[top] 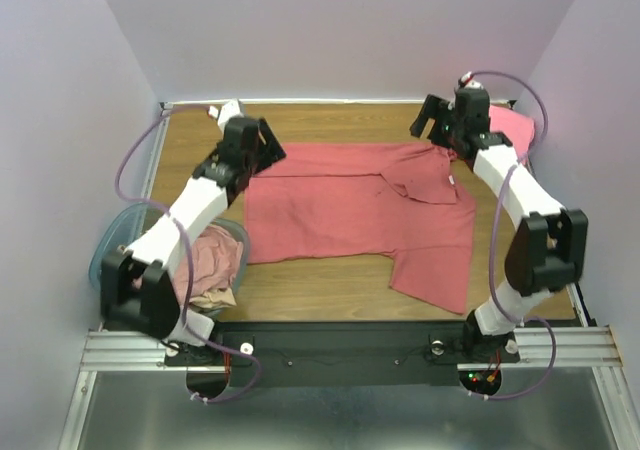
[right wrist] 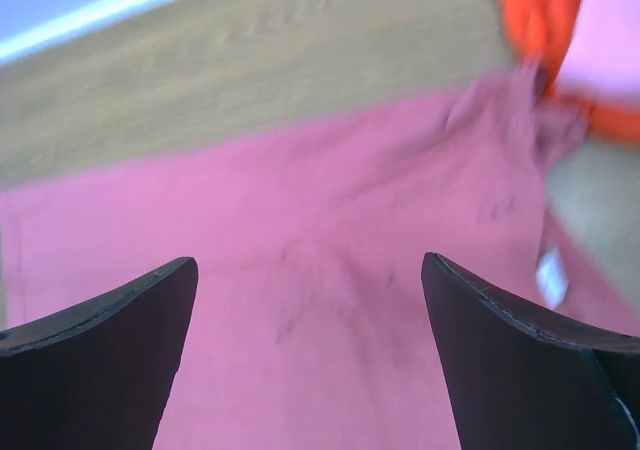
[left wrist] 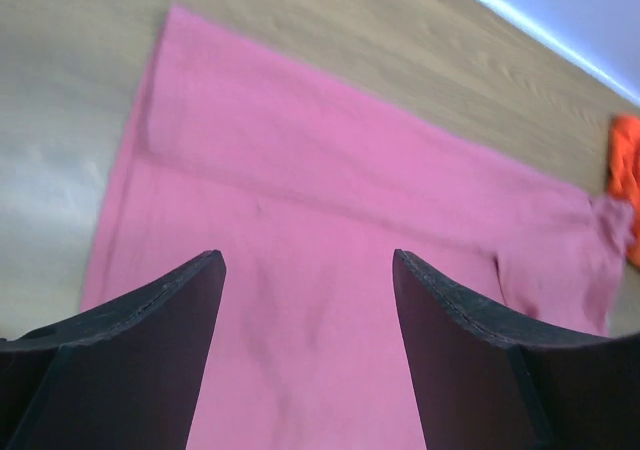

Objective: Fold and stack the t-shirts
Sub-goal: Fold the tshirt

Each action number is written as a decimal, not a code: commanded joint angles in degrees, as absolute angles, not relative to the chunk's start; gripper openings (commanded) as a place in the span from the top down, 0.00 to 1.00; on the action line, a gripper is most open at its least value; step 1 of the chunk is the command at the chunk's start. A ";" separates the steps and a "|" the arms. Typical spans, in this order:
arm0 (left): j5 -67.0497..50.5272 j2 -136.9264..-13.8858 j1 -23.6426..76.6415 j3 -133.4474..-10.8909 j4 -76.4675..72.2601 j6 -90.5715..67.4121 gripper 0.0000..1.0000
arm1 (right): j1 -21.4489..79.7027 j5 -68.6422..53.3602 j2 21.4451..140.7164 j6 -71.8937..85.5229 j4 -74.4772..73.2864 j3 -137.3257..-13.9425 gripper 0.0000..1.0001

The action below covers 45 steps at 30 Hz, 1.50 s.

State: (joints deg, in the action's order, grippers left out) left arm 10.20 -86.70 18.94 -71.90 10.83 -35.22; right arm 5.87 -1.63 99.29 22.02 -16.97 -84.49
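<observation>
A large salmon-red t-shirt lies spread on the wooden table, one sleeve reaching toward the near right. My left gripper hovers open over its far left corner. In the left wrist view the shirt fills the space between and beyond the open gripper. My right gripper hovers open over the shirt's far right corner by the collar. The right wrist view shows the shirt under the open gripper. Both grippers are empty.
A bright pink shirt lies at the back right; the wrist views show an orange one beside it. A translucent blue-green basket at the left edge holds pale pink and beige shirts. A white label shows on the red shirt.
</observation>
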 commanded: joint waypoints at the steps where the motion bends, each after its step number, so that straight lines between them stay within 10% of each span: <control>1: 14.06 -75.63 24.60 -58.39 12.05 -42.08 0.20 | 9.05 1.14 88.21 25.13 -16.87 -71.13 0.00; 11: 16.43 -59.15 43.24 -31.66 12.04 -64.31 0.20 | 9.32 -1.22 58.66 36.73 -16.87 -39.76 0.00; 22: 28.98 -56.35 43.68 -30.85 31.45 -76.27 0.19 | 9.32 -4.92 51.41 37.79 -17.93 -33.75 0.00; 32: 31.03 -52.29 30.08 -28.48 27.26 -65.23 0.12 | 9.32 -3.69 51.77 37.44 -19.07 -32.87 0.00; 45: 27.16 -75.57 16.79 -42.95 10.64 -50.19 0.12 | 9.23 -2.29 51.68 37.18 -20.39 -33.40 0.00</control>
State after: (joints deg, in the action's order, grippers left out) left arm 18.09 -70.61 22.09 -39.20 7.55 -58.78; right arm 9.41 -3.66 51.99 37.36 -20.43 -33.12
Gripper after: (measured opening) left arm 0.870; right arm 0.997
